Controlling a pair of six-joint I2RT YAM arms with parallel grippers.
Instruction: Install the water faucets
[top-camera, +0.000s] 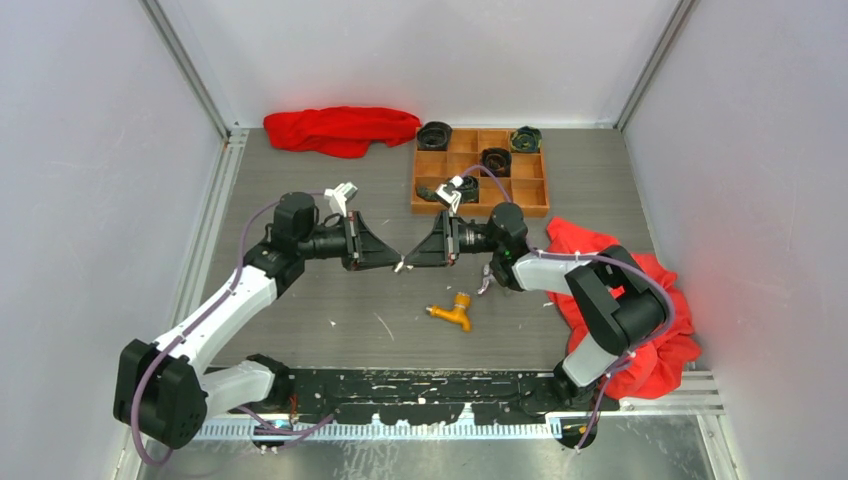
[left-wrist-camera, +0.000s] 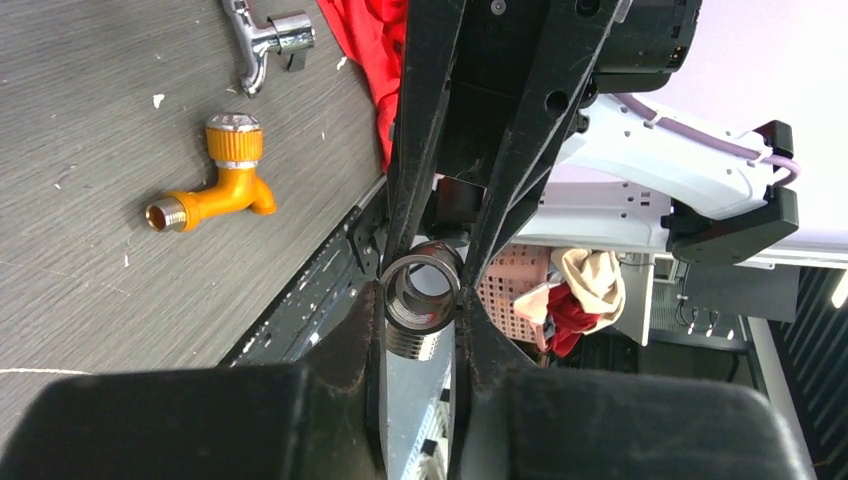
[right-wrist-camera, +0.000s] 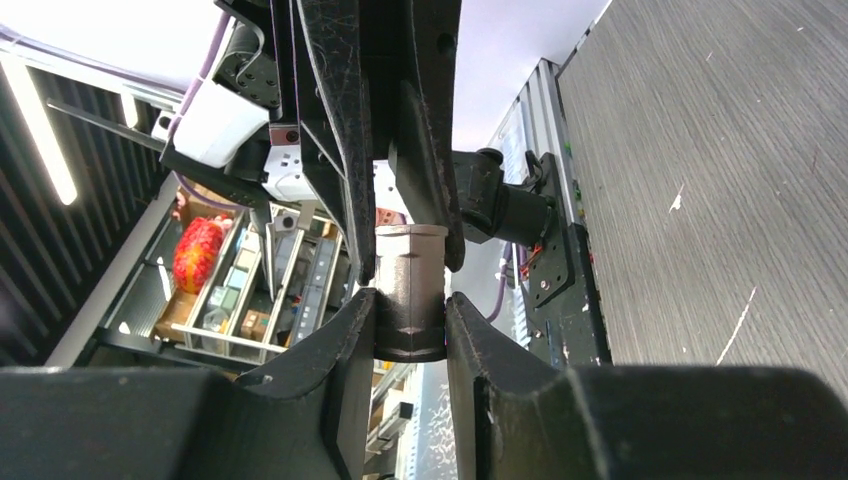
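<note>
Tabletop (top-camera: 340, 310), orange faucet (top-camera: 450, 314) apart from jaws clamping fitting (left-wrist-camera: 418, 342)

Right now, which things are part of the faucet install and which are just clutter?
Job:
- orange-yellow faucet
- silver faucet
- threaded fitting, clamped by left gripper and right gripper

Lying about:
- red cloth at the back
- red cloth by the right arm
- wooden tray with dark round items
</note>
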